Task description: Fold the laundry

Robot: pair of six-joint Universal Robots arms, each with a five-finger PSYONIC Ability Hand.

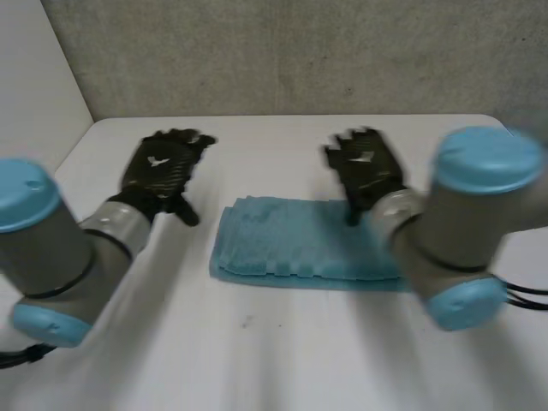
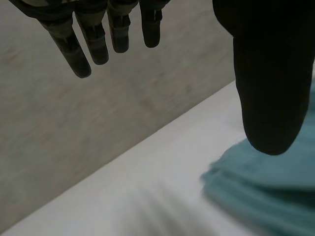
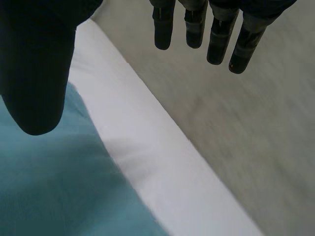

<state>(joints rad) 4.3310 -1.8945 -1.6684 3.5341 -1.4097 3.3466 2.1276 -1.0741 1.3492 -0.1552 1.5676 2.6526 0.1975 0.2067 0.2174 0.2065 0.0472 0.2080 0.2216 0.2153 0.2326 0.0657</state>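
A light-blue towel [image 1: 300,244] lies folded into a long flat stack in the middle of the white table [image 1: 257,360]. My left hand [image 1: 163,167] hovers above the table to the towel's left, fingers straight and holding nothing. Its wrist view has the fingers [image 2: 93,46] spread, the thumb [image 2: 270,88] apart, and the towel [image 2: 266,187] below the thumb. My right hand [image 1: 366,167] floats over the towel's far right edge, fingers straight too. In the right wrist view its fingers [image 3: 216,34] hang free, and the towel [image 3: 54,182] lies under the thumb [image 3: 34,73].
A grey wall [image 1: 300,51] rises behind the table's far edge. A white panel [image 1: 34,77] stands at the far left. Both grey arms with blue caps reach in from the near corners; the right arm [image 1: 462,223] covers the towel's right end.
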